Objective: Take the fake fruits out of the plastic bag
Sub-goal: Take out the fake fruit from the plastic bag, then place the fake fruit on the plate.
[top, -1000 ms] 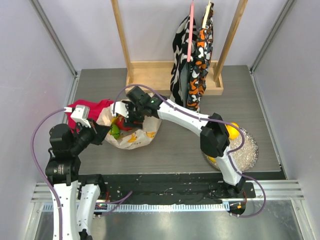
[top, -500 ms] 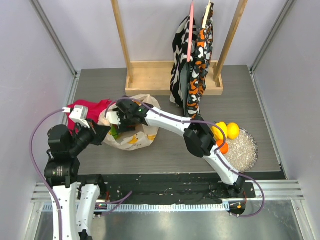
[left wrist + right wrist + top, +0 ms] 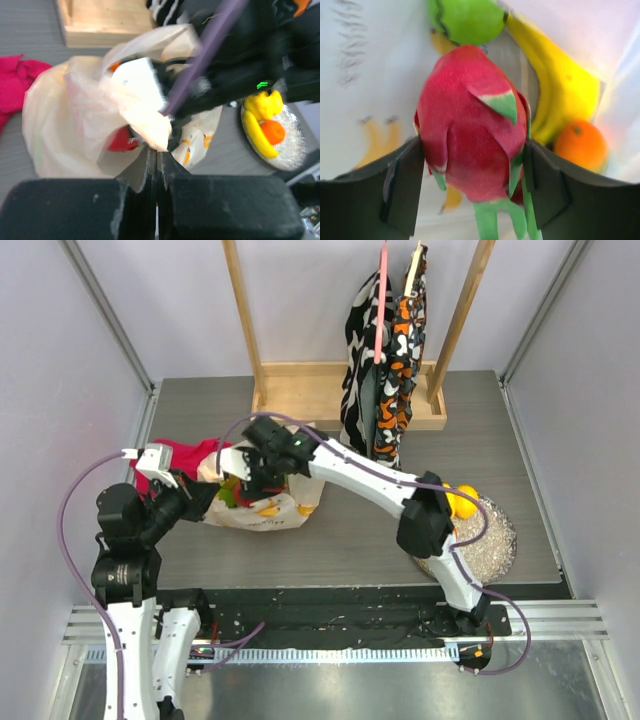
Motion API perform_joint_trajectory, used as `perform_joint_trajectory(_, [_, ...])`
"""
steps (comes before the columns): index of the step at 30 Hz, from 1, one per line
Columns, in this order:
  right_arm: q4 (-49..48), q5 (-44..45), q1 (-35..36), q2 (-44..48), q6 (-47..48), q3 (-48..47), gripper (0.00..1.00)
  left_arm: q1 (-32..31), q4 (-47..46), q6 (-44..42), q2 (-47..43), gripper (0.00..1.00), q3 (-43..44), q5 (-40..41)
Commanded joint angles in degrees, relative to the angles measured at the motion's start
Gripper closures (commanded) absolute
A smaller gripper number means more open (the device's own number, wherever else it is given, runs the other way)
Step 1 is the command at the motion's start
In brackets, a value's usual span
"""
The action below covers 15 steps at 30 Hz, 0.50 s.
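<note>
The plastic bag, cream with yellow banana prints, lies left of centre on the table. My left gripper is shut on the bag's near edge, seen pinched in the left wrist view. My right gripper reaches into the bag's mouth. In the right wrist view it is shut on a red fake fruit with green-tipped scales. Behind that fruit in the bag lie a green fruit, a yellow banana and an orange. The bag also shows in the left wrist view.
A glittery silver plate at the right holds yellow fruits; the left wrist view shows a banana and an orange on it. A red cloth lies left of the bag. A wooden rack with hanging clothes stands behind.
My right gripper pushed deeper into the bag, then drew back a little with the red fruit between its fingers. The bag has flattened and shifted slightly. My left gripper keeps its hold on the edge.
</note>
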<state>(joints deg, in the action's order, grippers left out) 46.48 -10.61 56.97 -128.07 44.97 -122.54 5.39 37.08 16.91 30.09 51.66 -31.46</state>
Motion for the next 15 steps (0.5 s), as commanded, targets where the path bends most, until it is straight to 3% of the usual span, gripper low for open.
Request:
perform_joint_trajectory(1, [2.73,-9.68,-1.94,14.77,-9.61,-2.35,0.71,0.32,-6.49,0.67,2.78,1.00,-1.29,1.40])
perform_joint_trajectory(4, [3.00,-15.91,-5.28,16.97,-16.03,-5.85,0.71,0.33,-8.16,0.67,5.15,1.00,-1.21,1.67])
perform_joint_trajectory(8, [1.69,-24.09,-10.38,16.98,-33.13,-14.03,0.70,0.33,-11.40,1.37,9.02,1.00,-0.51,2.19])
perform_joint_trajectory(12, [-9.11,-28.50,-17.05,19.60,-50.55,-13.35,0.70,0.33,-13.00,1.46,12.97,1.00,1.07,1.41])
perform_joint_trajectory(15, [-9.48,-26.40,-19.08,23.21,-46.92,-14.30,0.69,0.32,-13.09,1.03,15.44,1.00,2.57,1.32])
